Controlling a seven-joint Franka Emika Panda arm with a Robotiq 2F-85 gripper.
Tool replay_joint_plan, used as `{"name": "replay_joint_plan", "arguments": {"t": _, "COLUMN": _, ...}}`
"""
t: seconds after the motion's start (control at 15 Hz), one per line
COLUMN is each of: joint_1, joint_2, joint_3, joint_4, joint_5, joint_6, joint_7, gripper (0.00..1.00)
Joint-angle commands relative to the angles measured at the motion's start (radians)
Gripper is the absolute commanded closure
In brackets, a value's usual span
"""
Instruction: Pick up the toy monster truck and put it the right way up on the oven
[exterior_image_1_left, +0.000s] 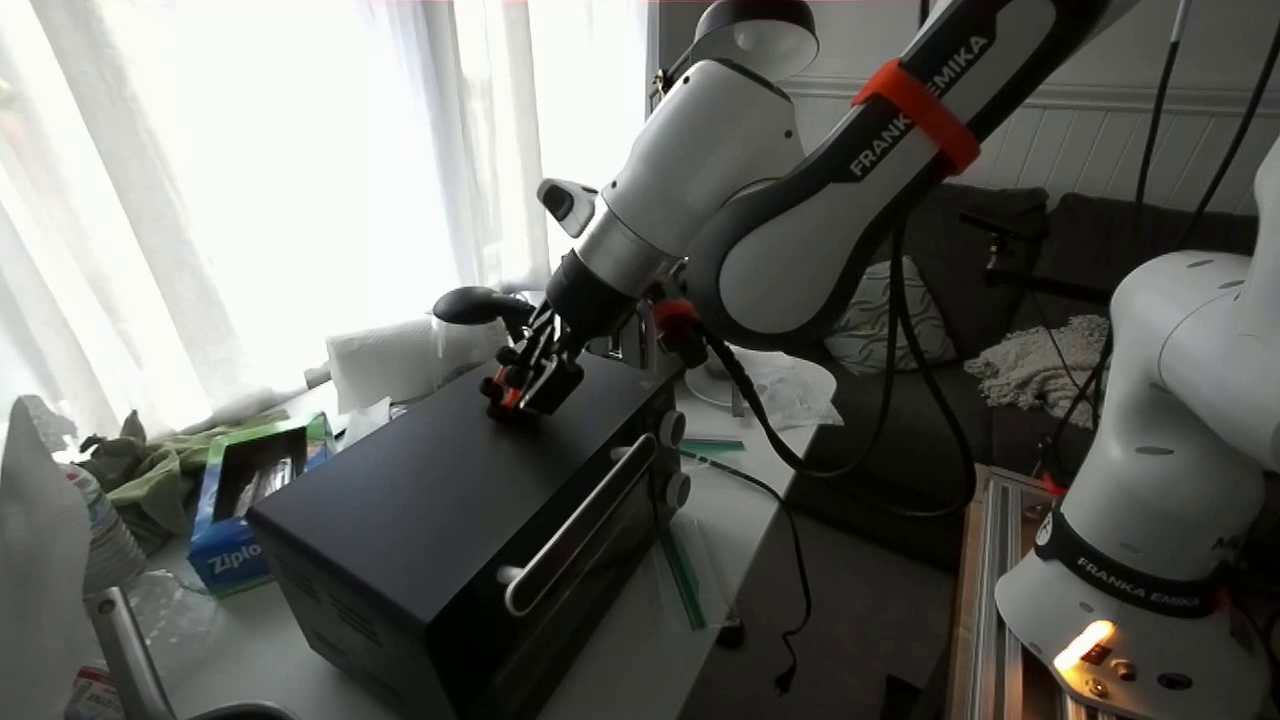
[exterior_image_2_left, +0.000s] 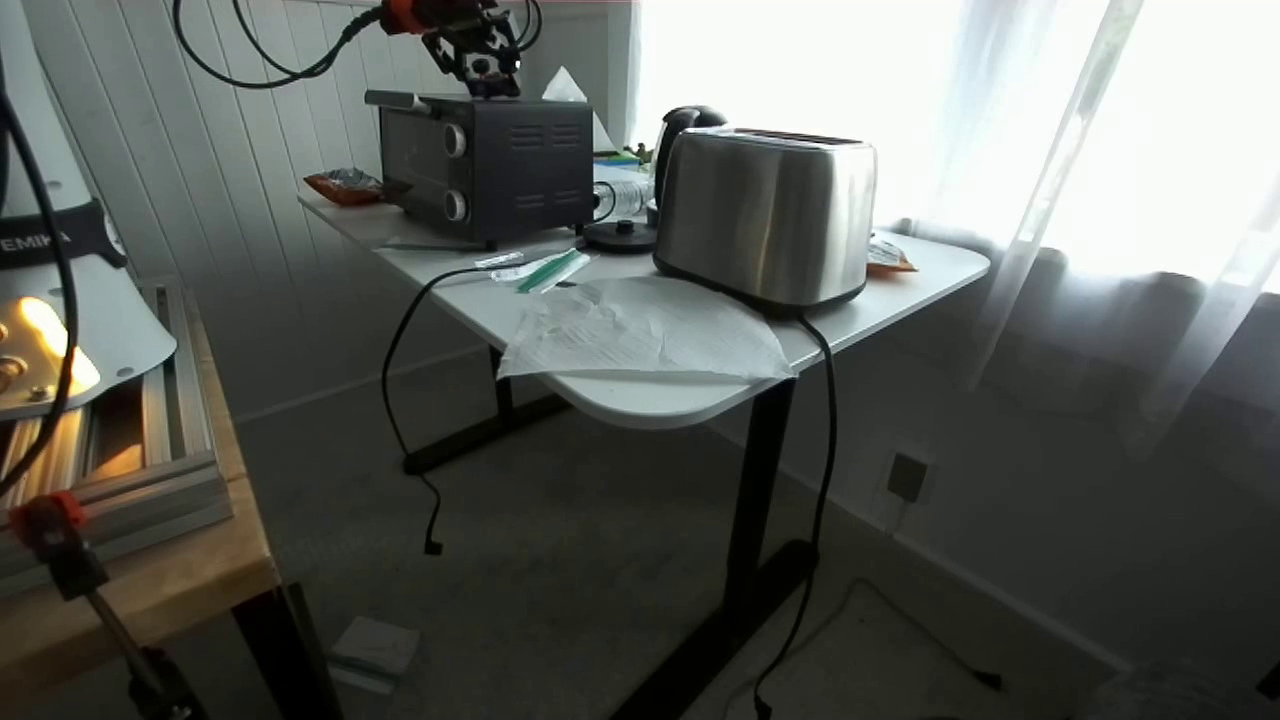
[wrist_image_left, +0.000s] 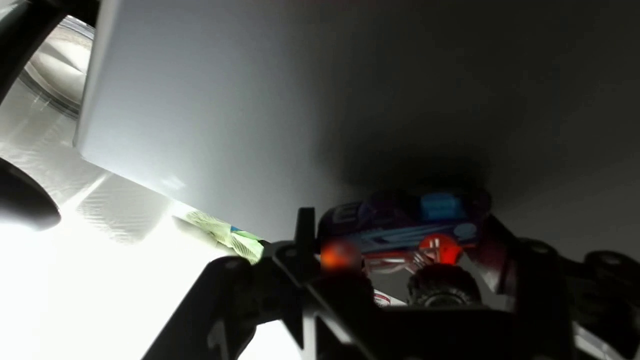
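Note:
The toy monster truck (exterior_image_1_left: 507, 392) is small, with a red side and black wheels showing in an exterior view. In the wrist view the truck (wrist_image_left: 400, 225) shows its dark blue side and one wheel. My gripper (exterior_image_1_left: 540, 385) is closing on it, with a finger at each end of the body. It is at the top of the black oven (exterior_image_1_left: 440, 490), which also shows in an exterior view (exterior_image_2_left: 535, 165) and in the wrist view (wrist_image_left: 200, 110). The truck looks tilted, with wheels away from the gripper's right side hidden. I cannot tell whether it touches the oven top.
The oven's silver handle (exterior_image_1_left: 585, 520) runs along its front edge. A Ziploc box (exterior_image_1_left: 225, 560) and a paper towel roll (exterior_image_1_left: 400, 355) lie behind it. A silver toaster (exterior_image_2_left: 765, 215) stands on the same white table. A black curved object (wrist_image_left: 25, 200) is beside the oven.

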Motion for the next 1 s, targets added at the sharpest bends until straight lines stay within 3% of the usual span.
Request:
{"name": "replay_joint_plan", "arguments": {"t": 0.0, "joint_1": -0.004, "joint_2": -0.002, "joint_3": -0.009, "joint_4": 0.008, "joint_5": 0.001, "joint_6": -0.006, "joint_7": -0.017, "gripper": 0.52}}
{"name": "replay_joint_plan", "arguments": {"t": 0.33, "joint_1": -0.103, "joint_2": -0.084, "joint_3": 0.017, "joint_4": -0.006, "joint_5": -0.23, "joint_6": -0.121, "joint_7": 0.112, "gripper": 0.53}}
{"name": "replay_joint_plan", "arguments": {"t": 0.53, "joint_1": -0.164, "joint_2": -0.154, "joint_3": 0.072, "joint_4": 0.023, "joint_5": -0.443, "joint_6": -0.302, "joint_7": 0.263, "gripper": 0.53}}
{"name": "replay_joint_plan", "arguments": {"t": 0.93, "joint_1": -0.114, "joint_2": -0.181, "joint_3": 0.156, "joint_4": 0.141, "joint_5": -0.544, "joint_6": -0.642, "joint_7": 0.309, "gripper": 0.53}}
